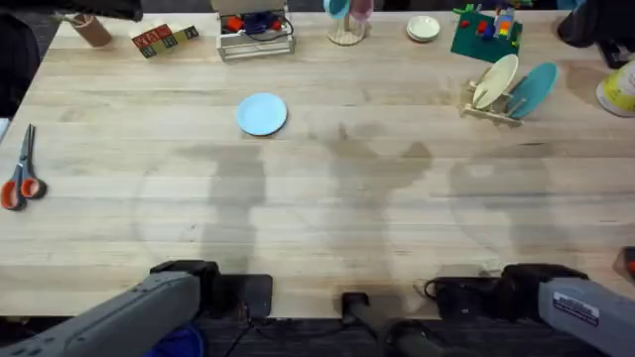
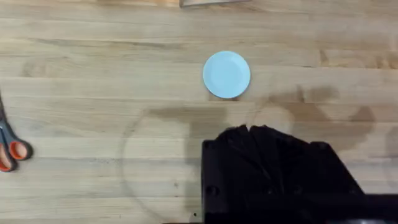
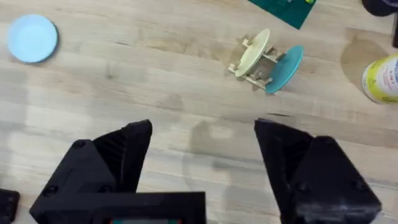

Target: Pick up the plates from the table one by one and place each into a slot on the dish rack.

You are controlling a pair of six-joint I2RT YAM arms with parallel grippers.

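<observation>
One loose plate: light blue plate flat on table, well ahead of left gripper fingers.
Left fingers: together, holding nothing.
Right gripper: spread wide, empty.
Rack: beyond right fingers, holding cream plate and teal plate.

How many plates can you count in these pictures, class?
4: a light blue plate flat on the table; cream plate and teal plate in the dish rack; another pale plate at the far edge.

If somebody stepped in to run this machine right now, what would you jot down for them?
Left gripper: shut, holding nothing, back near its base.
Right gripper: open, holding nothing, also back.
Dish rack at the table's far right, with a cream plate and a teal plate standing in it.
Left to do: the light blue plate lies flat on the table, left of centre; it needs a slot.
</observation>
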